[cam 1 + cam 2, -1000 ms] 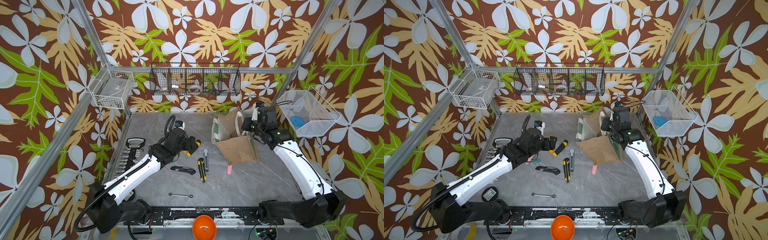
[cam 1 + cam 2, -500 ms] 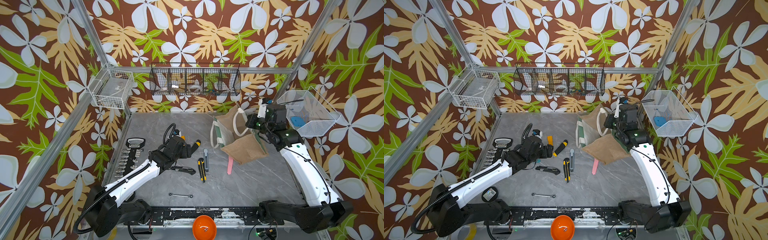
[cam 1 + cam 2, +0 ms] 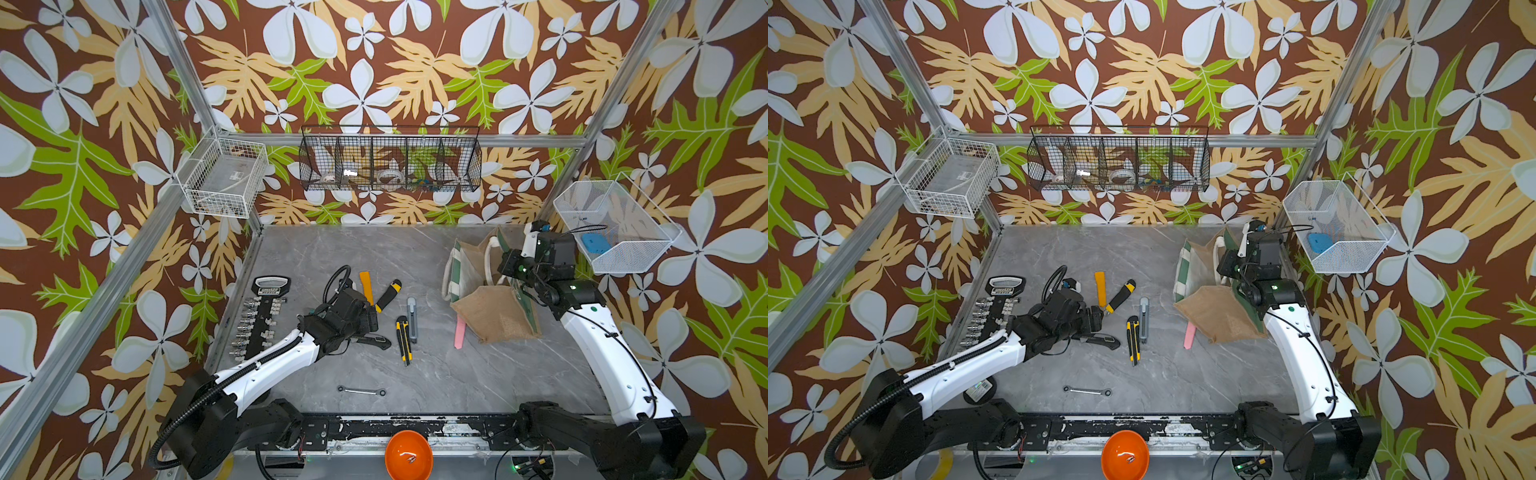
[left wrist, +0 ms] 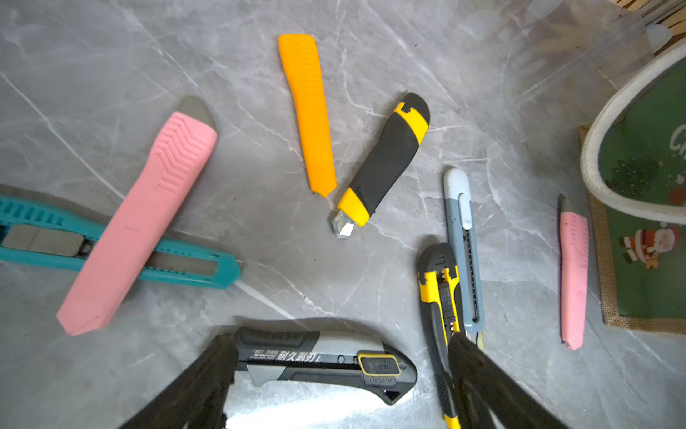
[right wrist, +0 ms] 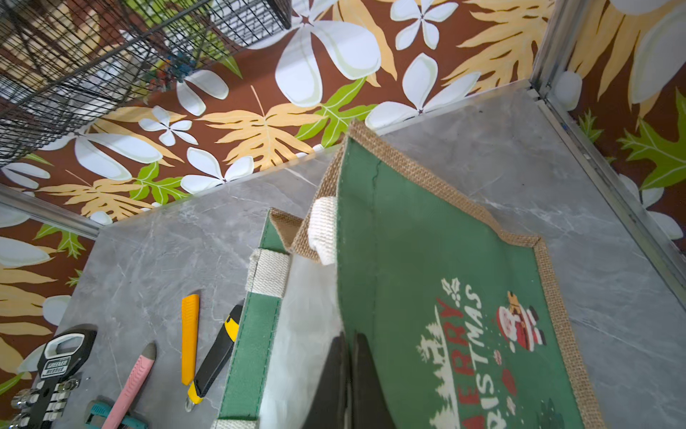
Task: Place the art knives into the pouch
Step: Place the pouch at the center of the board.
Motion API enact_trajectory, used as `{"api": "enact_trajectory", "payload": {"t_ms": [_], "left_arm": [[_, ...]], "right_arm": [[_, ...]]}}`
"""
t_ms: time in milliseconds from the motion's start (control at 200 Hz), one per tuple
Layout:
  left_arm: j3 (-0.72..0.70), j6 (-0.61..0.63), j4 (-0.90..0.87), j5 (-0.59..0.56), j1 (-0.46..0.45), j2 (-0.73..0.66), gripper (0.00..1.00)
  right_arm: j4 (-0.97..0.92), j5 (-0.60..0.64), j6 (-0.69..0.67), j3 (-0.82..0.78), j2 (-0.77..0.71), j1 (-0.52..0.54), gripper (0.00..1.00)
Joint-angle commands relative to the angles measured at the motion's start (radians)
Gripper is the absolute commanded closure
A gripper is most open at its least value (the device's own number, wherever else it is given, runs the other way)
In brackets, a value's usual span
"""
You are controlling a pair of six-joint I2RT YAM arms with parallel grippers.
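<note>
Front rail: orange bowl (image 3: 408,455). Just beyond it on the grey worktop (image 3: 457,386), a small wrench (image 3: 361,391), alone.

Change against one second back: the left arm has drawn back toward the front and come lower. Its tool, then up beside the stubby yellow-and-black cutter (image 3: 388,293), now sits over the black-and-grey art knife (image 4: 315,358). The right arm has moved a little to the right and toward the front and come slightly lower. The pouch (image 3: 494,316), already open then, has shifted to the right and front.

Left tool (image 4: 339,338): fingers (image 4: 208,375) spread wide, nothing held. The art knife lies flat between them, its length running from one finger toward the other. The nose is at one fingertip, the tail end short of the other. Contact: cannot tell.

Next to the knife, on the pouch side: slim yellow-and-black cutter (image 3: 403,338) and grey-blue cutter (image 3: 411,318), side by side. Further that way, a pink cutter (image 3: 459,336) just beside the pouch's jute edge.

Beyond the left tool: orange cutter (image 3: 365,286) and the stubby cutter, near ends almost meeting. In both wrist views: a second pink cutter (image 4: 141,223) lying across a teal one (image 4: 200,267). Socket rail (image 3: 266,316) along the left edge.

The pouch stands at the right rear of the worktop, well apart from the art knife. Right tool (image 5: 349,371): pressed together on the top edge of the green panel (image 5: 445,278), holding it up.

Rear wall: black wire basket (image 3: 390,162). White wire basket (image 3: 226,183) at the left corner, white mesh basket (image 3: 615,228) at the right.
</note>
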Motion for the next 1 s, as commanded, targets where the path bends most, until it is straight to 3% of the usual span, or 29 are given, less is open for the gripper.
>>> {"api": "enact_trajectory", "payload": {"t_ms": [0,205,355,445,596,741,996], "left_arm": [[-0.009,-0.034,0.025,0.017,0.000,0.004,0.11],[-0.016,-0.052,0.031,0.022,0.000,0.008,0.11],[-0.019,-0.063,0.030,0.036,0.000,0.018,0.11],[-0.021,-0.064,0.018,0.036,0.000,0.023,0.11],[-0.026,-0.060,-0.002,0.025,0.000,0.009,0.10],[-0.036,-0.063,-0.035,0.004,0.000,-0.013,0.10],[-0.084,-0.089,-0.090,0.008,0.000,-0.062,0.10]], "right_arm": [[0.026,-0.042,0.011,-0.030,-0.007,-0.019,1.00],[0.032,-0.092,0.025,-0.072,-0.036,-0.077,1.00],[0.040,-0.064,0.015,-0.106,-0.077,-0.094,0.87],[0.024,-0.054,0.007,-0.120,-0.084,-0.101,0.72],[0.018,-0.053,-0.006,-0.142,-0.089,-0.106,0.64],[-0.019,0.006,-0.020,-0.136,-0.108,-0.106,0.48],[-0.057,0.097,-0.036,-0.148,-0.152,-0.105,0.42]]}}
